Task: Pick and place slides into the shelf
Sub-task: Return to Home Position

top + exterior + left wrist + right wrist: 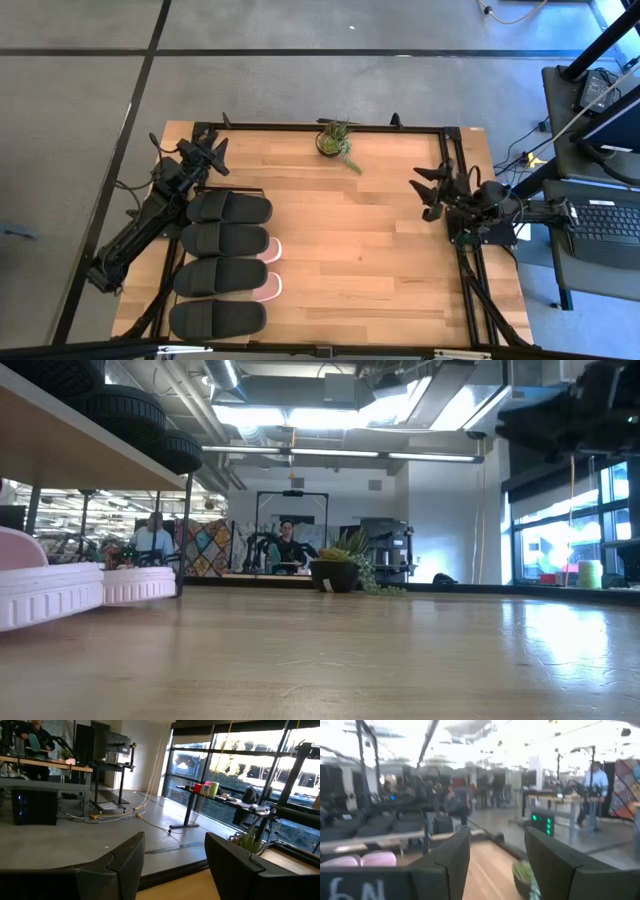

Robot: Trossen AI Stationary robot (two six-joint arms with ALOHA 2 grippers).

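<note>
Pink slides (50,585), two, under shelf (70,445); four black slides (225,265) on top, just beside left pincer (215,155), well apart from right pincer (425,192); both pincers empty, fingers apart; homing, by my judgement, wants the left arm drawn clear without brushing the shelf.

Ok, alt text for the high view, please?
Four black slides lie in a row along the table's left side, two pink slides peeking out beneath them. The left hand and right hand sit open and empty at opposite sides; a plant stands at the far edge.
</note>
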